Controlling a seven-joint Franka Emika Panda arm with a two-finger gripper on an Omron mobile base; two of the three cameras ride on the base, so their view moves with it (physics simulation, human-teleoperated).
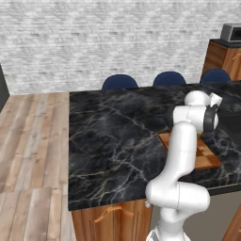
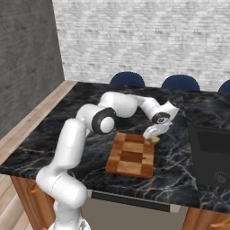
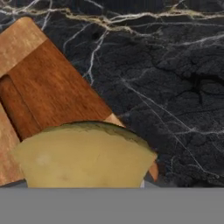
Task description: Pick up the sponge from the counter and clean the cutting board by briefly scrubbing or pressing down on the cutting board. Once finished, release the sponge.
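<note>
Right now the small mustard-yellow porous sponge [image 3: 85, 155] sits clamped between the fingers [image 2: 154, 136] of the white arm, at the far right corner of the flat, reddish-brown checkered wooden cutting board [image 2: 131, 155]. From the hand camera the sponge bulges just ahead of the fingers, hiding their tips, with the board's corner showing behind and beside it; the fingers are drawn in on the sponge rather than standing apart. Whether the sponge's underside already touches the wood or hangs just above it cannot be told from these views.

What matters for the coming move: measured from the cutting board, the sponge is at its far corner nearest the dark sunken appliance [image 2: 211, 150] on the right, so nearly the whole board lies back toward the robot's base and to the left of the fingers. The board's long axis runs roughly away from the base, so a scrub, by my judgement, would call for pressing down and drawing the sponge inward along that axis. There is one arm only, so no choice of hand arises.

Counted: one sponge, one cutting board, one black marble worktop [image 1: 113, 136] with pale veins carrying the board, and three dark blue chair backs [image 1: 120, 81] beyond the board's far side.
</note>
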